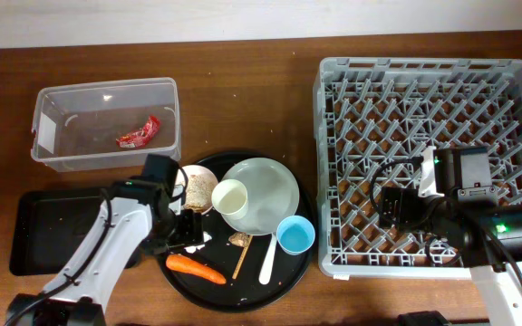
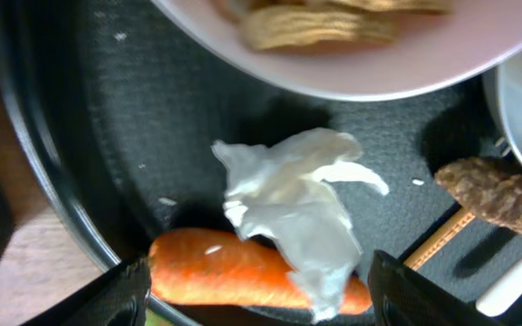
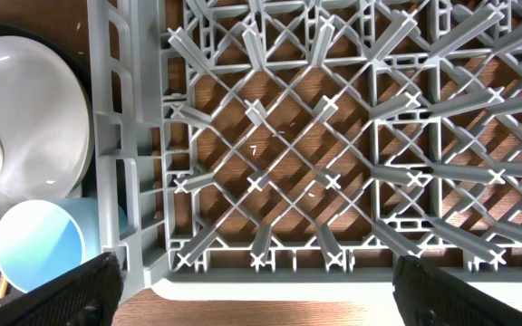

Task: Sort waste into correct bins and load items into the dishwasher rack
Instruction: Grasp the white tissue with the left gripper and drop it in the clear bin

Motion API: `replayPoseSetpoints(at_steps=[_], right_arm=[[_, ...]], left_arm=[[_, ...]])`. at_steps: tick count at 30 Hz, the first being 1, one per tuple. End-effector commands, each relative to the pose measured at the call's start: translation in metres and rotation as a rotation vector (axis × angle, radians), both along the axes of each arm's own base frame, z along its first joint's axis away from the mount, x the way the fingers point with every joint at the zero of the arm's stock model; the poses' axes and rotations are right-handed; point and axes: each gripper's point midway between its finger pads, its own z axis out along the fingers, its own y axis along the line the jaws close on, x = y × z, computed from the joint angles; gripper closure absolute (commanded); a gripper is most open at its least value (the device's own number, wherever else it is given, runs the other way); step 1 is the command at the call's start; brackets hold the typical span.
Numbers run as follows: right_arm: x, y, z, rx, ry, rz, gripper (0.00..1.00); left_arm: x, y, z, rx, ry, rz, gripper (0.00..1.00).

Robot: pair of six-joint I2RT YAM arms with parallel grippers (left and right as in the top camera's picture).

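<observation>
Dark wood runs across the desk (image 1: 243, 81). Near its far-left corner the clear tub (image 1: 105, 87) holds the red wrapper (image 1: 140, 133), with the shallow black tray (image 1: 43, 235) along the left edge, nearer the front. At the front middle the left gripper (image 2: 259, 292) hangs over the round black tray (image 1: 234, 294). The overhead view mostly hides what lies beneath it, but its wrist camera shows jaws spread wide above the white tissue wad (image 2: 293, 204), which drapes onto the carrot (image 2: 216, 270), with the brown lump (image 2: 501, 190) to the right. The blue cup (image 1: 295, 235) stands just beside the rack (image 1: 424, 63), which fills the right side. The right gripper (image 3: 256, 272) hovers over the rack's front-left corner, jaws wide and empty.
</observation>
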Motion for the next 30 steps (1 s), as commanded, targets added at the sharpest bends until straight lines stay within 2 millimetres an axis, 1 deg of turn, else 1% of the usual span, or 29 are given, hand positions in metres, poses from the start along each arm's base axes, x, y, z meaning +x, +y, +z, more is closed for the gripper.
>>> replayPoseSetpoints(at_steps=[1,3,4,5,7,8,11,13,16,17,18,21,24,25,27,30], right_arm=[[0.003,-0.001,0.007,-0.009,-0.020,-0.006,0.02],[0.003,-0.001,0.006,-0.009,-0.019,-0.006,0.02],[0.003,-0.001,0.006,-0.009,-0.020,-0.006,0.02],[0.003,-0.001,0.006,-0.009,-0.019,-0.006,0.02],[0.003,-0.001,0.006,-0.009,-0.020,-0.006,0.02],[0.003,-0.001,0.006,-0.009,-0.019,-0.006,0.02],[0.003,-0.001,0.006,-0.009,-0.020,-0.006,0.02],[0.003,-0.001,0.006,-0.009,-0.020,-0.006,0.02],[0.002,-0.001,0.006,-0.009,-0.019,-0.006,0.02],[0.002,-0.001,0.006,-0.009,-0.019,-0.006,0.02],[0.002,-0.001,0.006,-0.009,-0.019,-0.006,0.01],[0.002,-0.001,0.006,-0.009,-0.019,-0.006,0.02],[0.002,-0.001,0.006,-0.009,-0.019,-0.006,0.02],[0.003,-0.001,0.006,-0.009,-0.019,-0.006,0.02],[0.003,-0.001,0.006,-0.009,-0.020,-0.006,0.02],[0.003,-0.001,0.006,-0.009,-0.019,-0.006,0.02]], left_arm=[[0.001,-0.008,-0.004,-0.002,-0.023,-0.026,0.27],[0.003,-0.010,-0.004,0.002,-0.035,-0.036,0.35],[0.004,-0.011,-0.004,0.000,-0.040,-0.039,0.42],[0.005,-0.011,-0.004,-0.001,-0.047,-0.039,0.55],[0.008,-0.012,-0.004,-0.003,-0.057,-0.039,0.63],[0.009,-0.012,-0.004,-0.004,-0.061,-0.039,0.65],[0.010,-0.012,-0.004,-0.004,-0.065,-0.039,0.68],[0.011,-0.012,-0.004,-0.005,-0.068,-0.039,0.76],[0.012,-0.013,-0.004,-0.007,-0.075,-0.039,0.93],[0.013,-0.013,-0.004,-0.007,-0.076,-0.039,0.97],[0.013,-0.013,-0.004,-0.007,-0.076,-0.039,0.99],[0.011,-0.013,-0.003,-0.007,-0.069,-0.039,0.99],[0.010,-0.012,0.006,-0.001,-0.051,-0.039,0.99],[0.012,-0.011,0.014,0.000,-0.048,-0.037,0.99],[0.023,-0.008,0.036,0.016,-0.069,-0.035,0.99],[0.048,0.003,0.073,0.053,-0.148,-0.021,0.99]])
